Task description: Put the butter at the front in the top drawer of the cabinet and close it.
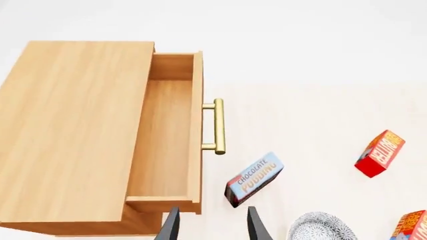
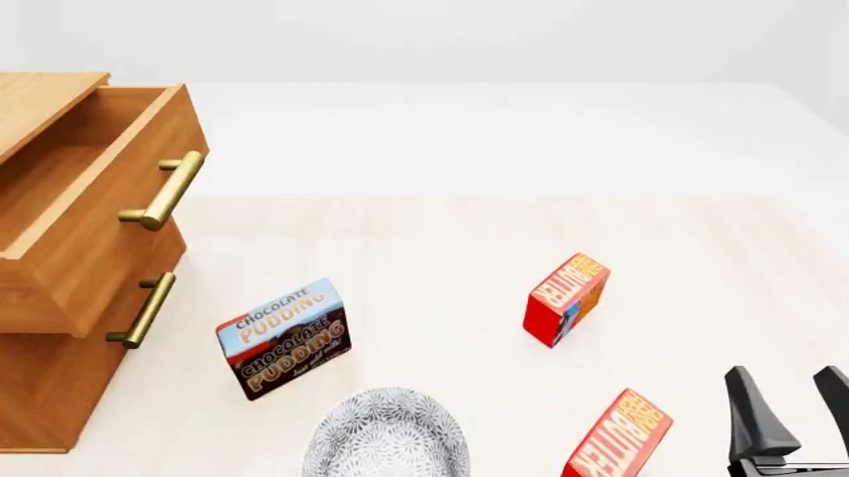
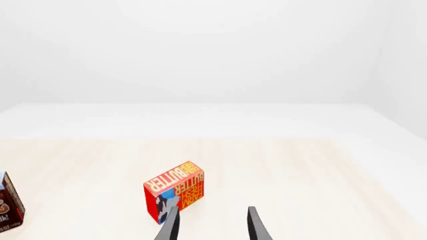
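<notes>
The top drawer [image 2: 93,214] of the cabinet [image 2: 40,397] stands pulled well out, and what shows of its inside is bare wood; the lower drawer [image 2: 126,328] under it is shut. From the front view the cabinet is cut off at the left edge. On the desk [image 2: 464,238] a pudding box [image 2: 282,338] stands near the cabinet, with a patterned bowl [image 2: 388,437] just in front of it, its near rim out of frame. Two butter boxes stand to the right: the far butter [image 2: 568,298] is upright, well apart from the cabinet, blue-marked side showing; the front butter [image 2: 619,435] leans slightly and is cut off at the bottom edge, close to the right tool [image 2: 790,397]. That tool is spread, holding nothing, only its fingers visible in the corner. The left tool [image 1: 212,225] shows only in its wrist view, spread too and empty, above the drawer's near corner and the pudding box.
</notes>
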You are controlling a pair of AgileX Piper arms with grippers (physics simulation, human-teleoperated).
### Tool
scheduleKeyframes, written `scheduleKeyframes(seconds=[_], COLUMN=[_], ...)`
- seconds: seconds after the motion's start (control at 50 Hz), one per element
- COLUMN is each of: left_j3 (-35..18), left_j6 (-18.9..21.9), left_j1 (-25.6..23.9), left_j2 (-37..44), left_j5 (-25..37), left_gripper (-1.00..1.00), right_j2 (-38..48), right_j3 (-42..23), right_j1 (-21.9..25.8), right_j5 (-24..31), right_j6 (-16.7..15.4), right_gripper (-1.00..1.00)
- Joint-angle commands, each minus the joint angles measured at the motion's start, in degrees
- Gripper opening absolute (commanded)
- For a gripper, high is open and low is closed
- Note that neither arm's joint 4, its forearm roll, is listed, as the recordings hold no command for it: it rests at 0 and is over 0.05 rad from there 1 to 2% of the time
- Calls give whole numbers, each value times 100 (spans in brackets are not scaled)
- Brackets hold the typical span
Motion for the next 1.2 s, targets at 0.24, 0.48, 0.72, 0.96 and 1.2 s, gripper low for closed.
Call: scheduleKeyframes(seconds=[0.24, 0.48, 0.72, 0.96, 1.2], left_j3=[-356, -85, 441, 883, 1097], left_j6=[-97, -136, -164, -276, -273], left_j1=[52, 12, 261, 253, 302], left_j2=[824, 1158, 1371, 1526, 1733], left_j5=[-118, -547, -1011, -1492, -1744], left_gripper=[100, 100, 100, 100, 100], right_j2=[1, 1, 1, 1, 1], right_j3=[-1, -1, -1, -1, -1], right_j1=[-1, -1, -2, -1, 0], right_j5=[-19, -20, -19, -19, -19], right_j6=[0, 2, 1, 1, 1], right_gripper=[100, 100, 100, 100, 100])
